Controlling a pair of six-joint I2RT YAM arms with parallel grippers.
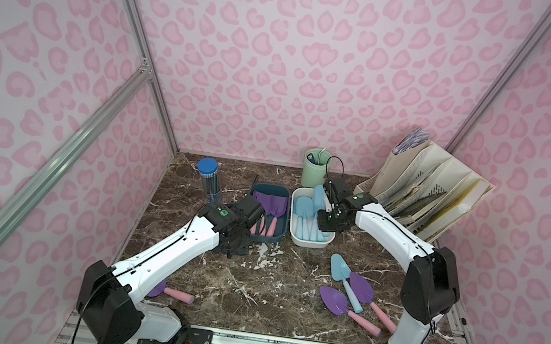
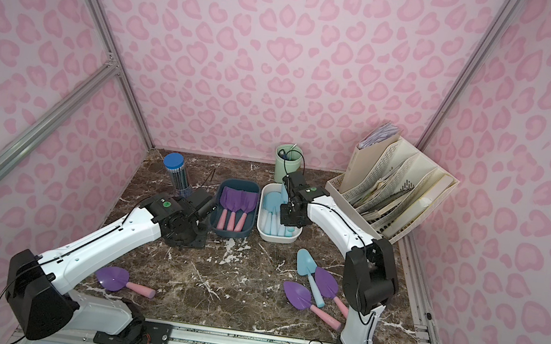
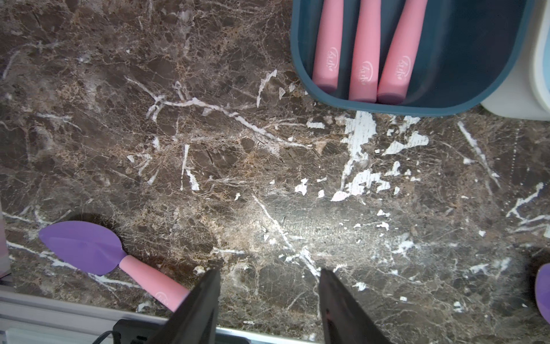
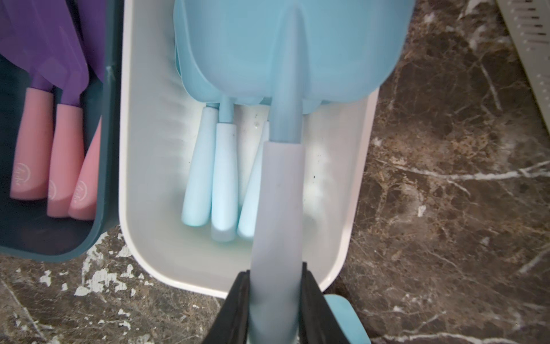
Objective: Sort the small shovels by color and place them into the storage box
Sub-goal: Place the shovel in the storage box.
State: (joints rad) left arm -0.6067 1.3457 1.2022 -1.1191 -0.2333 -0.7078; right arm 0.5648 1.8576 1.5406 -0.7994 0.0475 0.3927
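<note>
Two boxes sit side by side at the back of the table. The dark blue box (image 2: 230, 233) has three purple shovels (image 2: 238, 200) with pink handles in it. The white box (image 2: 275, 238) has three light blue shovels (image 4: 220, 178) lying in it, counted by their handles. The right gripper (image 4: 275, 283) is squeezed tight on the handle of a fourth blue shovel (image 4: 276, 208) and holds it over the white box. The left gripper (image 3: 269, 283) is spread apart with nothing in it, above bare table near the dark blue box. Four shovels lie loose. One loose blue shovel (image 2: 305, 258) lies in a bunch with a far purple shovel (image 2: 326, 282) and a near purple shovel (image 2: 298, 294), close to the right arm. One lone purple shovel (image 2: 115, 278) lies by the left arm. The table (image 2: 231, 284) is dark brown like stone, with white cracks and scraped white spots. The walls (image 2: 284, 52) are pink with darker pink spots. At the back stand one green cup (image 2: 287, 160), one clear tube (image 2: 175, 173) with a blue cap, and one cream file rack (image 2: 393, 190).
</note>
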